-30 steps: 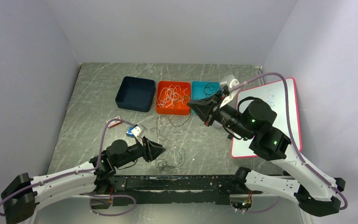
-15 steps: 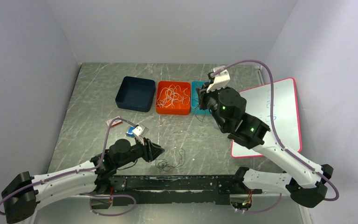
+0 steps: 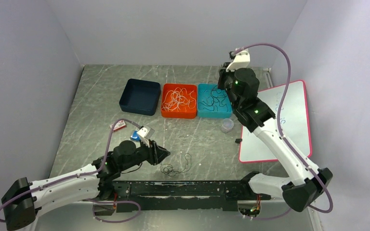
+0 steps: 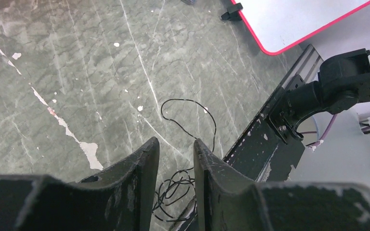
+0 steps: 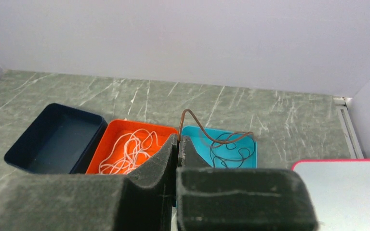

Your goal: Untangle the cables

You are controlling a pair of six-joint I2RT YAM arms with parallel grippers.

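A tangle of thin black cables (image 3: 174,168) lies on the table near the front rail; in the left wrist view it shows below my fingers (image 4: 173,188). My left gripper (image 3: 166,154) (image 4: 176,144) is open a little and empty, just left of and above that tangle. My right gripper (image 3: 223,82) (image 5: 178,139) is shut on a thin brown cable (image 5: 207,132) that arches from the jaws into the teal tray (image 3: 226,113) (image 5: 250,163), which holds dark cables (image 5: 229,151). The orange tray (image 3: 165,111) (image 5: 107,144) holds white cables (image 3: 178,98) (image 5: 127,149).
An empty navy tray (image 3: 139,96) stands left of the orange one. A red-edged whiteboard (image 3: 282,120) lies at the right. A small clear cup (image 3: 227,125) and a small black piece (image 3: 238,140) lie beside it. A small red and white item (image 3: 118,126) lies left.
My right arm has swung back and a little down, to above the far side of the teal tray. The left arm has hardly moved.
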